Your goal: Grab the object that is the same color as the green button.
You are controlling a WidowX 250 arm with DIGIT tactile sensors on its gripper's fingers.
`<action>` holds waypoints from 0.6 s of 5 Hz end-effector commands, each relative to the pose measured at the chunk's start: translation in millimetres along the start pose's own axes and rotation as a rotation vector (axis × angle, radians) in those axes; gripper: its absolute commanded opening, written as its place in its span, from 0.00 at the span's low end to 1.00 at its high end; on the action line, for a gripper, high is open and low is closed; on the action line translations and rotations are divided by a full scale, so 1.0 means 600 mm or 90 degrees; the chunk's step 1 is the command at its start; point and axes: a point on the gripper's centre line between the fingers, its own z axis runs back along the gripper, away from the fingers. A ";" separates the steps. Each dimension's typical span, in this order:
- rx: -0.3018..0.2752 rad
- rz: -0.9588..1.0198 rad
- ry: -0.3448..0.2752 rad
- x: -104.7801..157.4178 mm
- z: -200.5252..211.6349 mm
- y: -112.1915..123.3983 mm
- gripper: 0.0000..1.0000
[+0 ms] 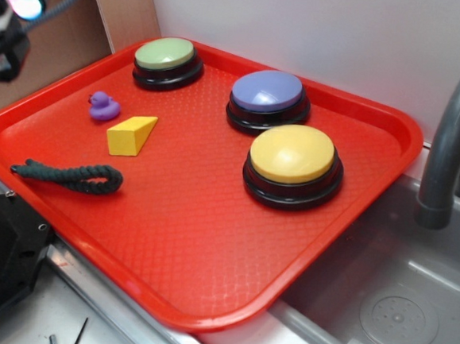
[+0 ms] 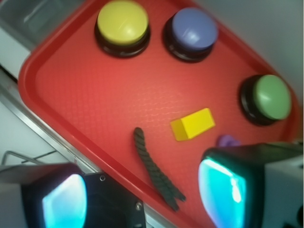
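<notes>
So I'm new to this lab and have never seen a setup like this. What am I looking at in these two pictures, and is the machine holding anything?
It is a small robot arm working over a red tray beside a sink. One picture comes from a camera standing off to the side; there the arm shows only at the top left corner. The other comes from a camera on the arm's wrist, looking down past the gripper, whose two fingers glow turquoise. The fingers stand apart and hold nothing.

On the tray stand three big push-buttons: the green button, a purple button and a yellow button. There are also a small purple duck, a yellow wedge block and a dark green rope piece, which lies nearest the gripper.
</notes>
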 end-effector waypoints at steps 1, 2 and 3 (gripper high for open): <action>-0.085 0.121 0.062 -0.017 -0.095 -0.003 1.00; -0.066 0.114 0.106 -0.016 -0.133 -0.007 1.00; -0.072 0.095 0.090 -0.017 -0.157 0.002 1.00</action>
